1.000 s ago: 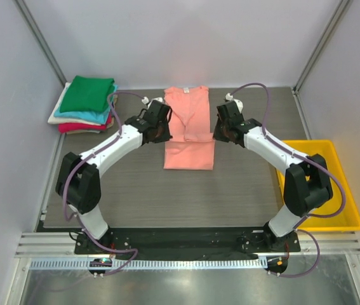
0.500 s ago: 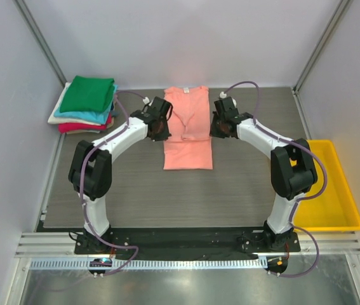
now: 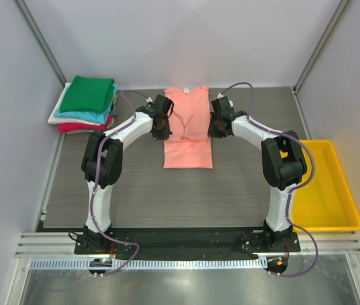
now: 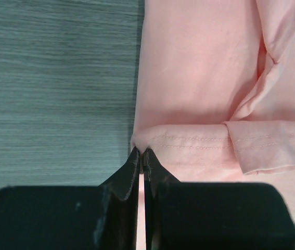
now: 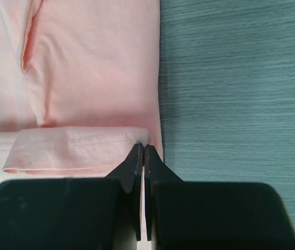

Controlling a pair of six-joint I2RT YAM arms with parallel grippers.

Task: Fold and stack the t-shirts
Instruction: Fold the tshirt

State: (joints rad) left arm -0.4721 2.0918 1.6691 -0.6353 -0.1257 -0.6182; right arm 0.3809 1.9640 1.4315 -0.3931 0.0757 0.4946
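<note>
Left wrist view: a hem corner of the salmon t-shirt (image 4: 199, 78) is pinched in the closed left gripper (image 4: 142, 152); the other corner is clamped by the right gripper (image 5: 143, 147). The shirt lies right of the folded stack (image 3: 86, 105) (well apart). Both corners are best carried level, together.

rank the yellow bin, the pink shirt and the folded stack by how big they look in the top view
1. yellow bin: clearly largest
2. pink shirt and folded stack: they look about alike, too close to rank
</note>
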